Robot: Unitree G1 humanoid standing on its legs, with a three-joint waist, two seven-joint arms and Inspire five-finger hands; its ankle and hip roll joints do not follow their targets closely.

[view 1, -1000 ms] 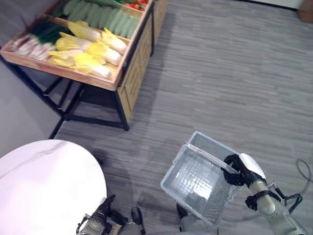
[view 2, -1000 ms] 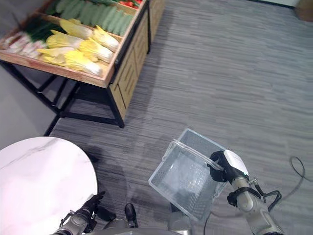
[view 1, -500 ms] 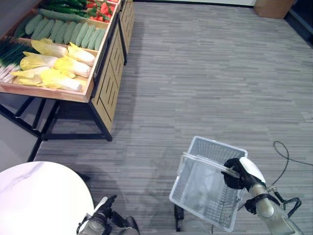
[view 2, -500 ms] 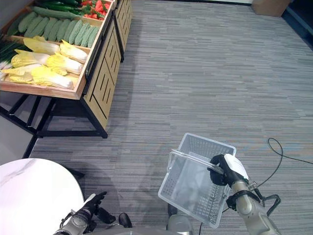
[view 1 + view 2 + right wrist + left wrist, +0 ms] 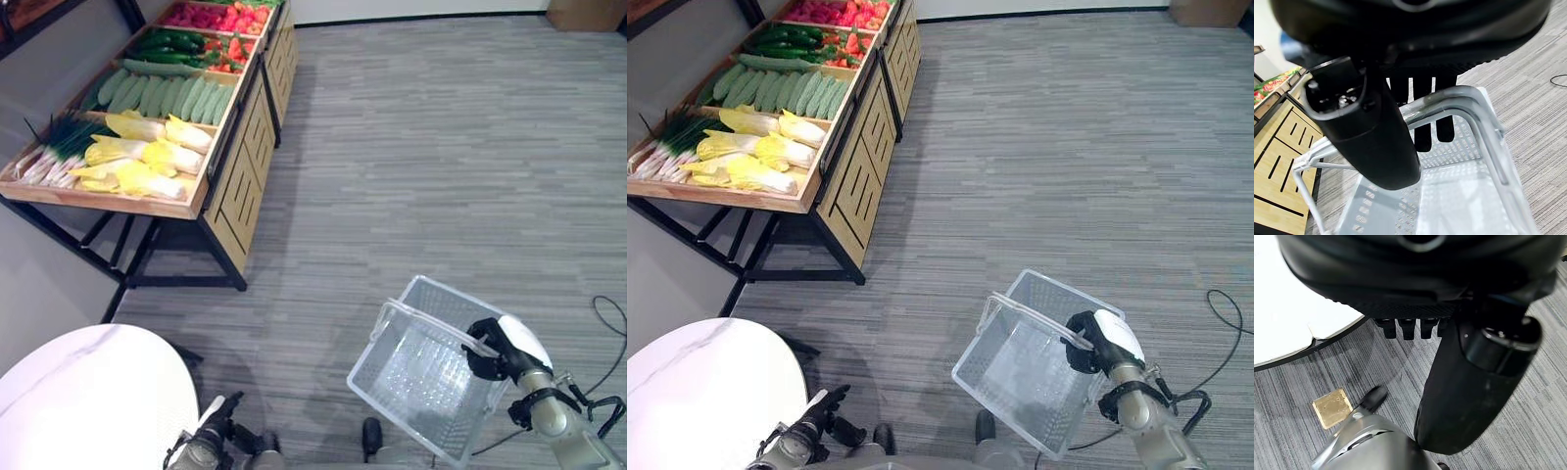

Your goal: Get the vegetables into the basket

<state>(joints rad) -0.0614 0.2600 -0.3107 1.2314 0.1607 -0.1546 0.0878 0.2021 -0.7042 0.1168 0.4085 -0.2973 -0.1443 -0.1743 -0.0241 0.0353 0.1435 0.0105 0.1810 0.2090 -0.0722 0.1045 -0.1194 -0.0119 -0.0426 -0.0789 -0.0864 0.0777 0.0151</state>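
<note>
Our right hand (image 5: 1095, 342) is curled round the handle of the empty basket (image 5: 1019, 377); the vegetables (image 5: 759, 147) lie far off. The tilted basket could slip. Our left hand (image 5: 208, 435) hangs relaxed.

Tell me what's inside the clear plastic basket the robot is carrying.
Nothing shows inside the clear plastic basket: its perforated floor and walls are bare, no vegetables yet. The right hand curls round the basket's handle, covering only a small strip near the rim.
</note>
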